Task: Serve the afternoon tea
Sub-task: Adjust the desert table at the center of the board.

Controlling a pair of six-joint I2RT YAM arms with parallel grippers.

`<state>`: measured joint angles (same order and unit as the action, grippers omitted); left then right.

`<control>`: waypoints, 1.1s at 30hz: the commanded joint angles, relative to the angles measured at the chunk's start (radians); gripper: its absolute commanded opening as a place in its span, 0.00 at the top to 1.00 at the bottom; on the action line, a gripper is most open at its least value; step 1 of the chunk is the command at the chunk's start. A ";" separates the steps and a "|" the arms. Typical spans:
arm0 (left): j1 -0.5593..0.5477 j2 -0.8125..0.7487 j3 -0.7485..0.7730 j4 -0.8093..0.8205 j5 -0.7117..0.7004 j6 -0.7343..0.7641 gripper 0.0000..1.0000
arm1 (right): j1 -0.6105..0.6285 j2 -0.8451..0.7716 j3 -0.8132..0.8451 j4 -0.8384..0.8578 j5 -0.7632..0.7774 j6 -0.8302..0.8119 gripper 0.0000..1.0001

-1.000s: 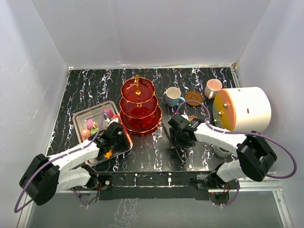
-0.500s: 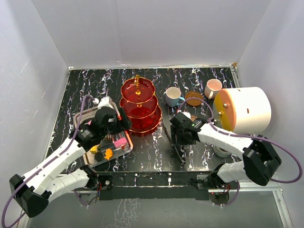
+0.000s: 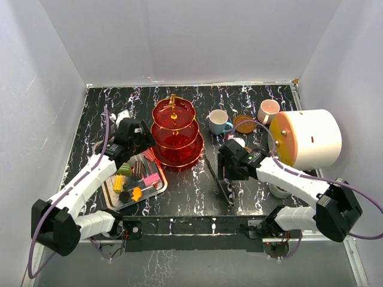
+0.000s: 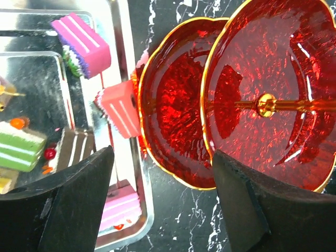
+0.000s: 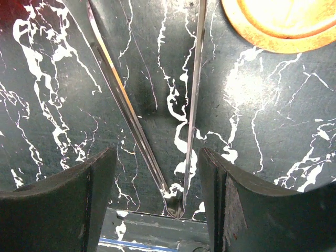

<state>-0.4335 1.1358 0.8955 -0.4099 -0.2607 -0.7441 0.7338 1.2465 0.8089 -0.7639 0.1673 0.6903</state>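
two hands, both spread wide and empty. the left hand (image 3: 135, 135) hangs over the far end of the silver tray (image 3: 158, 189), just beside the left flank of the red three-tier stand (image 3: 177, 136). in its wrist view the dark fingers (image 4: 68, 205) frame the line where the tray rim meets the stand's bottom tier. a coral block sweet (image 4: 121, 107) stands tilted there against the tier's gold edge; whether they touch i cannot tell. a pink-and-purple block sweet (image 4: 81, 44), a green one (image 4: 21, 147) and a brown one (image 4: 73, 149) lie in the tray. the gold rod (image 4: 294, 105) runs through the tiers' centres.

the right hand (image 3: 231, 165) sits low over metal tongs (image 5: 194, 105) lying on the black marble bench (image 3: 179, 192). both tong arms pass between the fingers (image 5: 58, 194) with no visible contact.

behind the right arm, a blue cup (image 3: 218, 121), a brown saucer (image 3: 244, 124) and a pink cup (image 3: 268, 110) sit in a row. the big white cylinder (image 3: 311, 139) stands close beside the pink cup, crowding the right arm's outer side.

only the top view shows the cups. only the right wrist view shows a second brown saucer edge (image 5: 283, 23) at its upper right corner.
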 commanded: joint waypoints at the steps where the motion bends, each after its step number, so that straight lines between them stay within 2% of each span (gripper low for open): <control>1: 0.022 0.055 0.013 0.180 0.080 -0.006 0.27 | -0.030 -0.043 0.033 0.012 0.008 0.014 0.38; 5: 0.043 0.157 0.059 0.230 0.104 -0.016 0.29 | -0.052 -0.055 0.036 0.006 -0.008 0.011 0.38; 12: 0.055 0.268 0.089 0.277 0.167 0.024 0.57 | -0.092 -0.147 0.042 -0.035 0.036 0.027 0.38; 17: 0.055 0.321 0.083 0.345 0.268 0.023 0.70 | -0.118 -0.197 0.038 -0.061 0.094 0.045 0.38; 25: 0.038 0.419 0.148 0.394 0.373 -0.017 0.74 | -0.134 -0.199 0.020 -0.061 0.096 0.052 0.38; 33: 0.002 0.523 0.215 0.456 0.398 -0.076 0.69 | -0.140 -0.172 0.003 -0.028 0.051 0.037 0.37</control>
<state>-0.4149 1.6321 1.0782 0.0116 0.0883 -0.7822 0.5999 1.0649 0.8078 -0.8349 0.2298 0.7322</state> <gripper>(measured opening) 0.299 0.622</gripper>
